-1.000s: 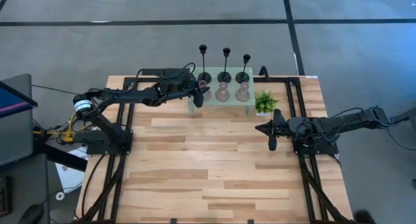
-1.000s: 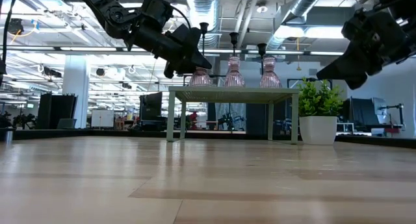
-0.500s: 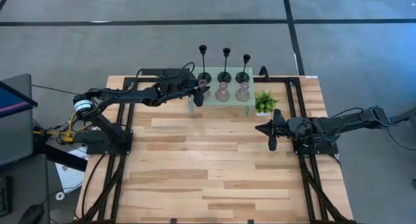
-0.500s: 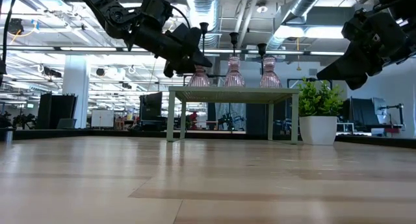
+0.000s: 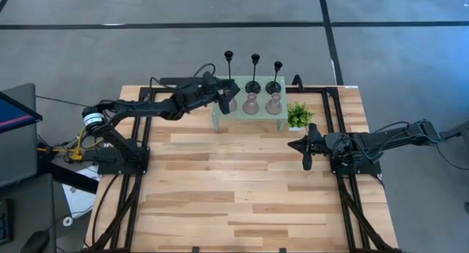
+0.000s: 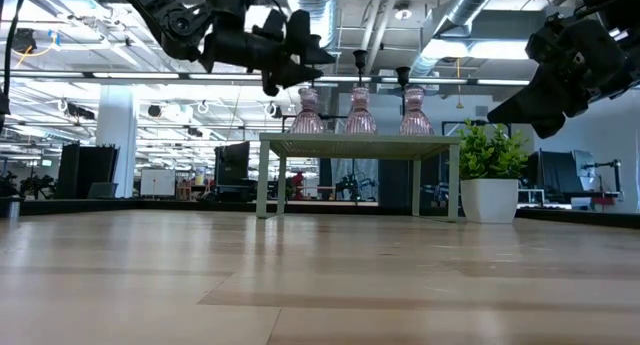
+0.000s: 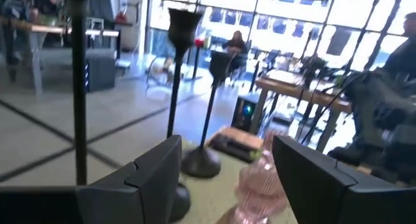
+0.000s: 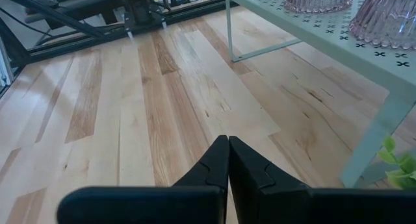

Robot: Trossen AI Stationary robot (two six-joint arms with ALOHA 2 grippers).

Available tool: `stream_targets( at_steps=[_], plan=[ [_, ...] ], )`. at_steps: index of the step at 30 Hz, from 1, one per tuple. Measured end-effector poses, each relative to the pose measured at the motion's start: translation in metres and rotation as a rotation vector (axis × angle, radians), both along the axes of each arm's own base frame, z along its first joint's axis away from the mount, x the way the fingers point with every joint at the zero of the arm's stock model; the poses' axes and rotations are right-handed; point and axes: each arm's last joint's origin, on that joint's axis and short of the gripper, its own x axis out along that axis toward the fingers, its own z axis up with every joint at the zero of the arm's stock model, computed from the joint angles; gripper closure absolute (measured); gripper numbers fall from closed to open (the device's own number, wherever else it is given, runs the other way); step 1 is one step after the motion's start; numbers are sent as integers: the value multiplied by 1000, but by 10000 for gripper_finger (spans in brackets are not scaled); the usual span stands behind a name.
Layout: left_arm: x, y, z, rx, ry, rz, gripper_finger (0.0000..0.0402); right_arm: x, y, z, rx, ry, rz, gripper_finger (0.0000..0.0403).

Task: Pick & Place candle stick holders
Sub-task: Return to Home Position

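Note:
Three slim black candle stick holders stand in a row along the far side of the pale green mesh stand. Three pinkish bulb-shaped ones stand on their bases along its near side. My left gripper is open and tipped upward above the stand's left end, just over the leftmost pink holder. In the left wrist view its fingers frame a black stem and a pink holder without touching them. My right gripper waits shut over the table's right part.
A small potted plant stands on the table right of the stand, between it and my right arm. Bare wooden tabletop stretches toward the near edge. Dark frame rails run along both sides.
My left gripper has opened wider, tipped its fingers upward and risen away from the leftmost pink holder. That holder stays upright on the stand.

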Motion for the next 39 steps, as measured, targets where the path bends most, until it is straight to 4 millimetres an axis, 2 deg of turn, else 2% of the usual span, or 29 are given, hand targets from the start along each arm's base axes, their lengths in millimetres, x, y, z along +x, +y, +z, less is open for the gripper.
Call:
stream_targets(
  at_steps=[6,11,16,24,28,33,39],
  plan=[
    [-4,-3,7,20,-25,-35,161,0,0,-1,-1,8,0,403],
    [-7,-11,13,66,-24,-206,182,-1,0,-1,-2,14,0,403],
    [-21,-20,19,111,-32,-302,236,-1,0,-1,-2,15,0,403],
    [-62,-39,-2,95,35,-306,350,-1,0,-1,-2,14,0,403],
    [-82,-49,-15,86,33,-310,394,0,0,-1,-2,13,0,403],
    [-103,-59,-23,85,5,-313,389,0,0,-1,-2,13,0,403],
    [-117,-65,-26,17,-42,-332,380,0,0,-1,-2,13,0,403]
  ],
)
